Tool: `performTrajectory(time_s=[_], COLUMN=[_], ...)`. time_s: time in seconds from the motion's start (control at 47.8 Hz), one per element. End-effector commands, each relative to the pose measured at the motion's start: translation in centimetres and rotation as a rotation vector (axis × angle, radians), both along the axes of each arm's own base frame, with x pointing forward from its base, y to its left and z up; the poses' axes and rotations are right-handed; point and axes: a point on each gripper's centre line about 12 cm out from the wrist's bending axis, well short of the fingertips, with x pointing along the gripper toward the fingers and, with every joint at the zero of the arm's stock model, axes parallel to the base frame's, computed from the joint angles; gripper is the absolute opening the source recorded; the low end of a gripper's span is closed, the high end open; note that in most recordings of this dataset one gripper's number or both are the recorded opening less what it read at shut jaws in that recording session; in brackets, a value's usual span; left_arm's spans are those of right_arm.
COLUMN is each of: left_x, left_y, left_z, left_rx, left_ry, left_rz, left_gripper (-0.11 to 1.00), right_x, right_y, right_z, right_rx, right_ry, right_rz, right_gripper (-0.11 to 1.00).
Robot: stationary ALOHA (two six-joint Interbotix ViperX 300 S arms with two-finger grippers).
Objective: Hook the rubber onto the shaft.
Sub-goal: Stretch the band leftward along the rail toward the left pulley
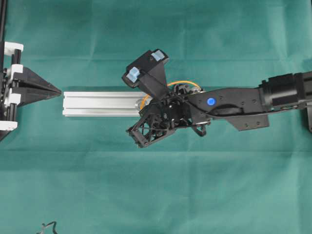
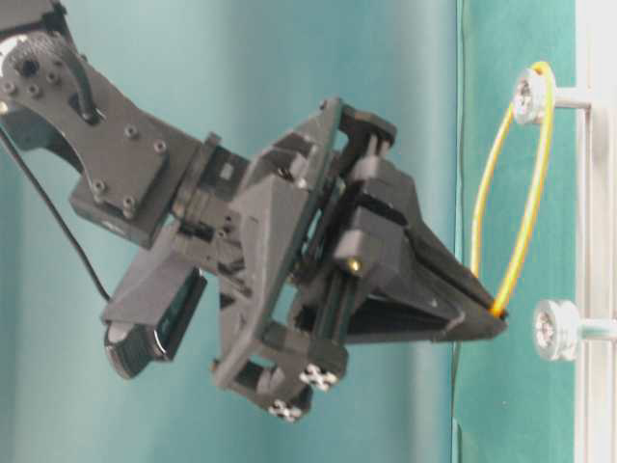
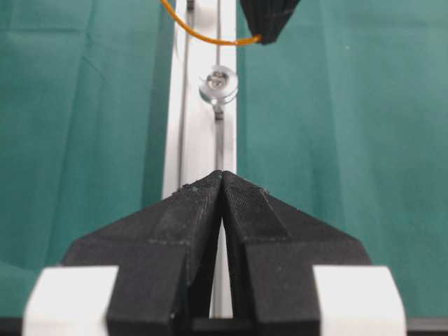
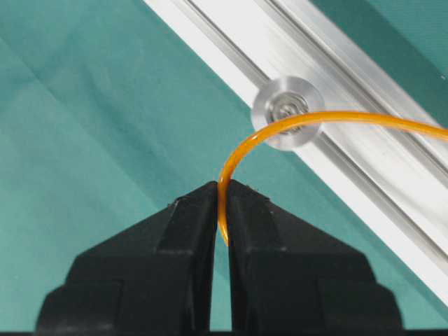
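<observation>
Right gripper (image 4: 224, 192) is pinched tight on the thin orange rubber band (image 2: 525, 183), whose far end is looped over one flanged silver shaft (image 2: 528, 95). Being stretchy and light, it's best kept gripped at the tip. Left gripper (image 3: 222, 178) is closed, empty. Green cloth (image 1: 146, 185) is spread around the silver rail (image 1: 97, 103).

- I see a green cloth (image 1: 146, 185) covering the whole table, faintly creased.
- At seven o'clock, a dark cable end (image 1: 48, 227) pokes in.
- Lighting looks even, soft.
</observation>
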Motion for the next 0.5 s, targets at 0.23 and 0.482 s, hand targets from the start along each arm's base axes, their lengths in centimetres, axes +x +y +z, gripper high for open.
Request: performTrajectory(time_s=[0.23,0.482], left_x=[0.3,0.3], left_y=[0.0,0.0], left_z=[1.2,1.3], left_rx=[0.001,0.001], left_ry=[-0.032,-0.034], left_rz=[-0.002,-0.002], left_gripper=[0.0,0.0], right_x=[1.2,1.7], right_y=[-0.7,-1.1], right_z=[1.0,0.6], right_rx=[0.004,0.007], right_ry=[-0.062,-0.08], right_rz=[-0.009,-0.014], right_gripper=[0.07,0.07])
